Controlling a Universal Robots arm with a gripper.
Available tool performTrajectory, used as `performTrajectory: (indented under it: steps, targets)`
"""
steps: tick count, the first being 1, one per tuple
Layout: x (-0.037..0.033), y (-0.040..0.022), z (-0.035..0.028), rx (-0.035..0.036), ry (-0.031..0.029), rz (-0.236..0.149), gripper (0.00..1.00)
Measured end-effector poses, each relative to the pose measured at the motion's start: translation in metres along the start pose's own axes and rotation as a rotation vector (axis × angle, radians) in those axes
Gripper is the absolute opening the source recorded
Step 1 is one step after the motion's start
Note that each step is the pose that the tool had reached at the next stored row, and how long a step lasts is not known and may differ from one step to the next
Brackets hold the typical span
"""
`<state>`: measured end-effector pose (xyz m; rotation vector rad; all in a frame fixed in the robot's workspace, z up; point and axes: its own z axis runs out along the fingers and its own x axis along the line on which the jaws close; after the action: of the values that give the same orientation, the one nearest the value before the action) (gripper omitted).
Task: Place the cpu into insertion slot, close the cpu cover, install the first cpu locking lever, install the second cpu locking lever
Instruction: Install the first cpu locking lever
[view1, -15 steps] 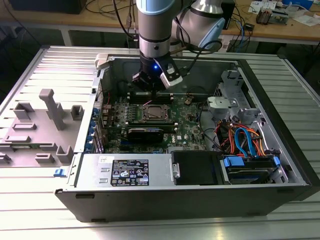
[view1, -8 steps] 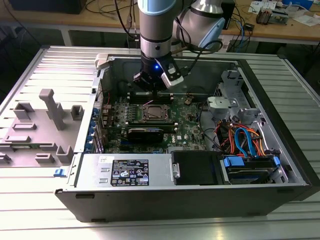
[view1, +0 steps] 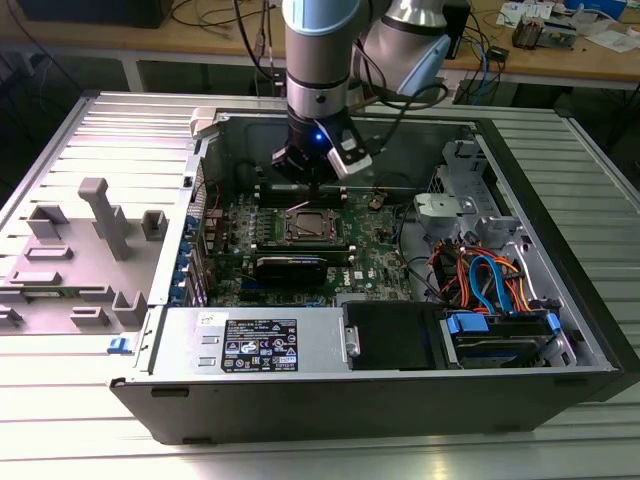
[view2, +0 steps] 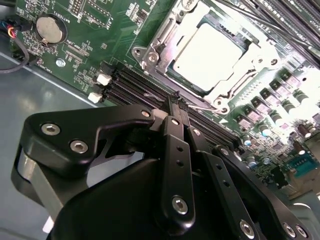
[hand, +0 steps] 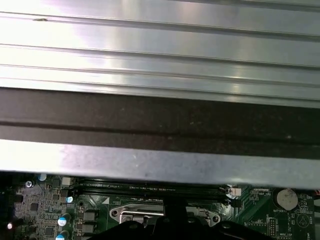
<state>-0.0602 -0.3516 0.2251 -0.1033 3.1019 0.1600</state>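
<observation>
The ribbed metal worktop (view1: 60, 130) carries an open computer case (view1: 400, 400) lying on its side in the middle of the exterior view, so that the motherboard (view1: 380, 262) faces upward and can be reached from above. The arm (view1: 320, 50) descends from the upper centre of the frame into the case, which brings its wrist straight over the socket area.

We see the pincer (view1: 312, 188) just above the board, at the far edge of the socket. In the second wrist view the pincer (view2: 175, 100) has its two black fingers drawn together, with nothing that we can make out between them. The tips stand just beside a thin wire locking lever (view2: 205, 106) that runs along the socket's edge. Whether they touch it we cannot tell.

The cpu cover (view2: 155, 50) lies flat as a silver frame over the socket, in the centre of the exterior view. The cpu (view2: 210, 55) sits in the slot, its pale metal top showing through the cover's cut-out. We judge seating and cover closing done, and the work now concerns the levers.
</observation>
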Motion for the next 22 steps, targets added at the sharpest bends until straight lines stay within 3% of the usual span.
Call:
performTrajectory:
  steps: [12, 16, 22]
  targets:
    - [-0.006, 0.0019, 0.0062, 0.0025, 0.0002, 0.0, 0.11]
    - [-0.0067, 0.002, 0.0088, 0.0083, 0.0006, 0.0, 0.11]
    - [-0.0074, 0.0021, 0.0132, 0.0107, -0.0002, 0.01, 0.11]
